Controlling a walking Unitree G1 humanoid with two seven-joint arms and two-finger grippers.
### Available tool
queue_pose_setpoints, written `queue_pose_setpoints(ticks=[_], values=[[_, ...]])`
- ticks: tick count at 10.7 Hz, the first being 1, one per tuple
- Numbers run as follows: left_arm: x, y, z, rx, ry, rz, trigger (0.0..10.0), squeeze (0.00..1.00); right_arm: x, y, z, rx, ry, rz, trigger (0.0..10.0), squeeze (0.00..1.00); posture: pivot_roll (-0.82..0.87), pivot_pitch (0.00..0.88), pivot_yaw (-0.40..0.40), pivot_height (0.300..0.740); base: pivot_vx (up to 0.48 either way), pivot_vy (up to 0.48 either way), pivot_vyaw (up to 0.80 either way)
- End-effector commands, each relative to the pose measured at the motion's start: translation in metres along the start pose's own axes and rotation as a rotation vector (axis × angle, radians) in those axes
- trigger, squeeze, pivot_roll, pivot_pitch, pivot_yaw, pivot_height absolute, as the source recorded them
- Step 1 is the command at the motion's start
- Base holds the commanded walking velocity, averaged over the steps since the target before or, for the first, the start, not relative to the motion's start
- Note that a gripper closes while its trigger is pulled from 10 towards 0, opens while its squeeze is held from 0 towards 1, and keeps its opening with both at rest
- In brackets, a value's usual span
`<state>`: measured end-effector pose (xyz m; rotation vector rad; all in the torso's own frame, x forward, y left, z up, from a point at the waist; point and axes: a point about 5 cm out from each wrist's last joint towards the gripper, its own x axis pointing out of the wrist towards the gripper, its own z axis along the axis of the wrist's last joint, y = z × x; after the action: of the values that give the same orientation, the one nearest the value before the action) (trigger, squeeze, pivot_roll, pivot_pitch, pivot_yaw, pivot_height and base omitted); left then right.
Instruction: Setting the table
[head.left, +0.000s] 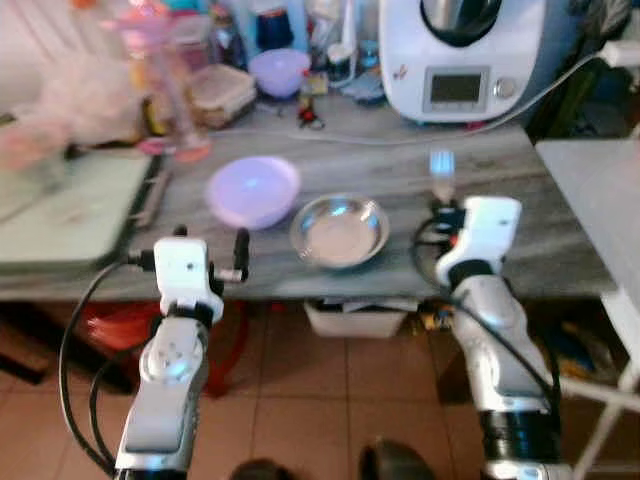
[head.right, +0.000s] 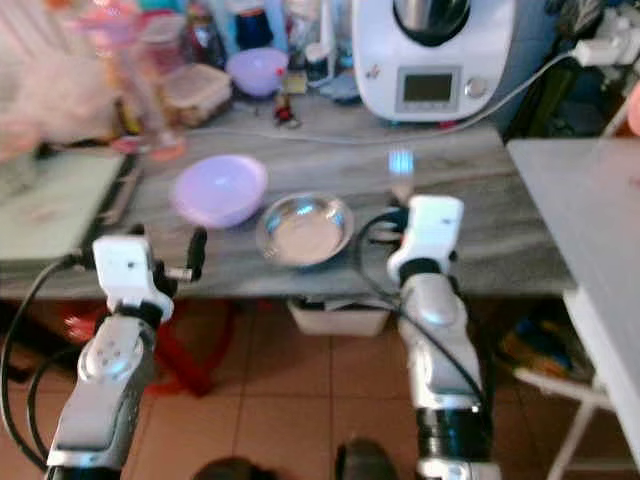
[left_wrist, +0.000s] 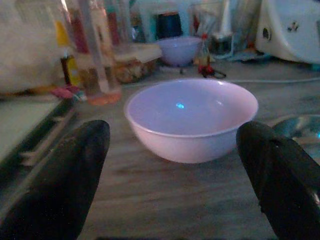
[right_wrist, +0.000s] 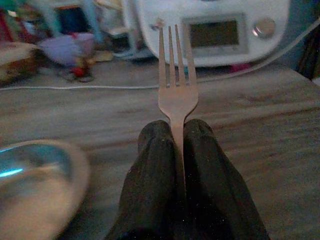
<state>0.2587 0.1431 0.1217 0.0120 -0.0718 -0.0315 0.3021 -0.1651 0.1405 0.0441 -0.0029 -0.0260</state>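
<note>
A lilac plastic bowl (head.left: 253, 190) rests on the grey wood-grain counter (head.left: 560, 240), with a shiny metal bowl (head.left: 340, 230) just to its right. My left gripper (head.left: 210, 238) hovers at the counter's front edge, open, its fingers (left_wrist: 60, 185) spread on either side of the lilac bowl (left_wrist: 191, 118) ahead of it. My right gripper (head.left: 441, 208) is shut on a metal fork (right_wrist: 176, 85), tines pointing forward and away, held above the counter to the right of the metal bowl (right_wrist: 35, 190).
A white kitchen machine (head.left: 462, 55) with a display stands at the back, its cable trailing across the counter. Jars, a second lilac bowl (head.left: 279, 70) and a food box crowd the back left. A green tray (head.left: 60, 205) lies left. A white table (head.left: 600, 190) stands right.
</note>
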Motion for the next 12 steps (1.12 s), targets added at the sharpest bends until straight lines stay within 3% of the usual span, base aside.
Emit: queue_pose_setpoints(ticks=[1, 3, 6, 9, 12], values=[[-0.001, 0.010, 0.001, 0.033, -0.002, 0.028, 10.0, 0.00, 0.002, 0.005, 0.003, 0.017, -0.006, 0.010, 10.0, 0.00, 0.03, 0.080, 0.065, 0.740, 0.000, 0.000, 0.00], [-0.001, 0.017, 0.006, 0.046, -0.012, 0.051, 10.0, 0.00, 0.005, 0.001, -0.006, 0.083, 0.054, -0.033, 10.0, 0.00, 0.03, 0.120, 0.063, 0.740, 0.000, 0.000, 0.00], [-0.013, 0.020, 0.002, 0.052, 0.025, 0.068, 10.0, 0.00, 0.017, 0.000, -0.013, 0.164, 0.133, -0.044, 10.0, 0.00, 0.04, 0.155, 0.061, 0.740, 0.000, 0.000, 0.00], [-0.016, 0.021, 0.002, 0.052, 0.038, 0.067, 10.0, 0.00, 0.024, -0.004, -0.017, 0.158, 0.182, -0.043, 10.0, 0.00, 0.05, 0.163, 0.063, 0.740, 0.000, 0.000, 0.00], [-0.020, 0.022, 0.001, 0.055, 0.056, 0.049, 10.0, 0.00, 0.028, -0.001, -0.024, 0.215, 0.238, -0.040, 10.0, 0.00, 0.07, 0.164, 0.067, 0.740, 0.000, 0.000, 0.00]])
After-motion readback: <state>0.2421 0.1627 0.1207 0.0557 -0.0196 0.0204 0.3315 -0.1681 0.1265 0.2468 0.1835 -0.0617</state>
